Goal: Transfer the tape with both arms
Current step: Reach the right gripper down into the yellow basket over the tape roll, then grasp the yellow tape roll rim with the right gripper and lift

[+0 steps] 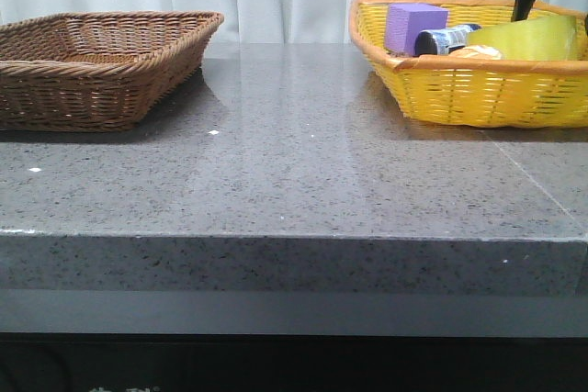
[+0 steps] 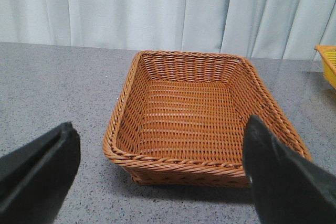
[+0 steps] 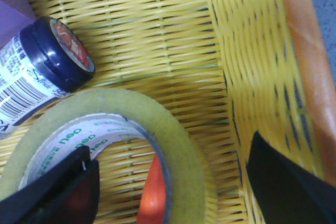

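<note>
Tape (image 1: 531, 40): just one roll, translucent yellow-green, white core printed green, sitting in the yellow wicker basket (image 1: 478, 94) at the right end of the stone table (image 1: 294, 172). Tipped up on its edge in the front view, leaning, open core facing roughly up toward the right wrist camera; exact axis direction hard to call.

Count, going left to right: one brown wicker basket (image 1: 96, 71), nothing inside in the left wrist view; one yellow basket with one purple block (image 1: 413, 27), one dark bottle (image 1: 446, 40) lying on its side with a printed label, something orange peeking by the roll (can't tell what), plus the tape.

Left gripper (image 2: 157, 177): only in its own wrist view, fingers spread wide, holding nothing, aimed at the brown basket.

Right gripper (image 3: 170, 182): spread wide too, one finger (image 3: 58, 192) inside the tape's core, the other outside over the basket wall, straddling the roll's band, not clamped.
</note>
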Controlling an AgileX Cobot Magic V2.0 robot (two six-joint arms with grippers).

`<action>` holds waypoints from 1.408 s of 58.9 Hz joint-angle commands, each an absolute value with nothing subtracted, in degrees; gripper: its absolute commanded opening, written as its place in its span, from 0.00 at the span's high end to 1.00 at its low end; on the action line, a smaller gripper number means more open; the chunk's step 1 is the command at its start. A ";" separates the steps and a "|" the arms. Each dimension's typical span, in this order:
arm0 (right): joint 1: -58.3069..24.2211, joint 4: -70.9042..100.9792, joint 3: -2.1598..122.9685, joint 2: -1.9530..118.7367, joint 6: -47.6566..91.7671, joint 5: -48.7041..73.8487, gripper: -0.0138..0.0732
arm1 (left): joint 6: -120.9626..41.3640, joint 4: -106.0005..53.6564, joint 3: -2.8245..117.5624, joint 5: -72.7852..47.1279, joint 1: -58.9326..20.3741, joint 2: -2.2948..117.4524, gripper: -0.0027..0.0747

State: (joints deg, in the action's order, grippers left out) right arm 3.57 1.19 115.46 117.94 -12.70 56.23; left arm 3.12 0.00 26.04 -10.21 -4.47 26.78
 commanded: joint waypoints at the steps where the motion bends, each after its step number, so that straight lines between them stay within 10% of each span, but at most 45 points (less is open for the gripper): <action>1: 4.11 0.31 117.42 114.51 -12.57 52.75 0.16 | 3.57 0.00 28.12 -5.25 -4.31 27.33 0.17; 14: 4.11 0.31 117.42 115.40 -12.57 54.43 0.20 | 3.57 0.00 28.12 -5.25 -4.31 27.33 0.17; 38: 4.11 0.82 117.42 115.55 -12.57 55.84 0.70 | 3.57 0.00 28.12 -5.25 -4.31 27.33 0.17; 83: -2.84 4.96 117.32 99.48 -3.10 54.69 0.72 | 3.57 0.00 28.12 -5.25 -4.31 27.33 0.17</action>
State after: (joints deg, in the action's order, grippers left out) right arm 0.44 2.01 115.46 105.03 -7.57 58.07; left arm 3.12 0.00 26.04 -10.21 -4.47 26.78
